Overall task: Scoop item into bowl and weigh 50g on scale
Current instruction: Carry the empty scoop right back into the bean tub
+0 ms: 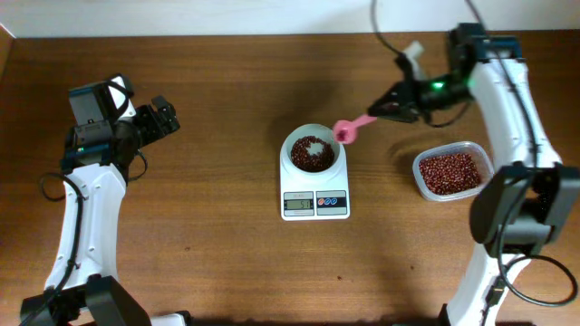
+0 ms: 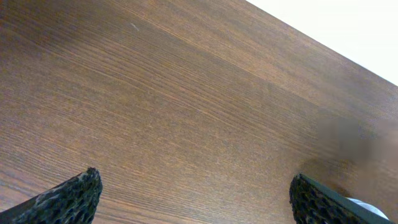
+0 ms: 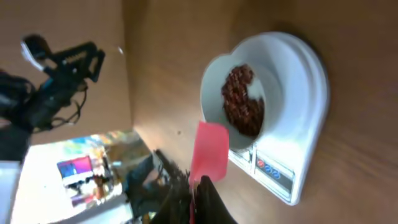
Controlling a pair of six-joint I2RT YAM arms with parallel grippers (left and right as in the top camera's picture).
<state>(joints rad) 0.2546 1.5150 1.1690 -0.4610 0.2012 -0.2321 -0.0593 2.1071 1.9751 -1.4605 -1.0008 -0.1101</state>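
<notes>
On the scale (image 1: 314,204) sits the bowl (image 1: 288,145) of beans (image 1: 313,156), the right gripper (image 1: 388,107) clamped on a pink scoop (image 1: 347,129) just beyond the scale, the left gripper (image 1: 168,116) agape well left of it: dosing step, next probably a careful top-up against the display (image 1: 298,205).

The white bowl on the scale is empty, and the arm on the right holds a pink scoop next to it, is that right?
Not quite. The bowl on the scale is not empty: it holds a heap of red-brown beans, as the overhead view shows. The right gripper does hold the pink scoop next to it.
</notes>
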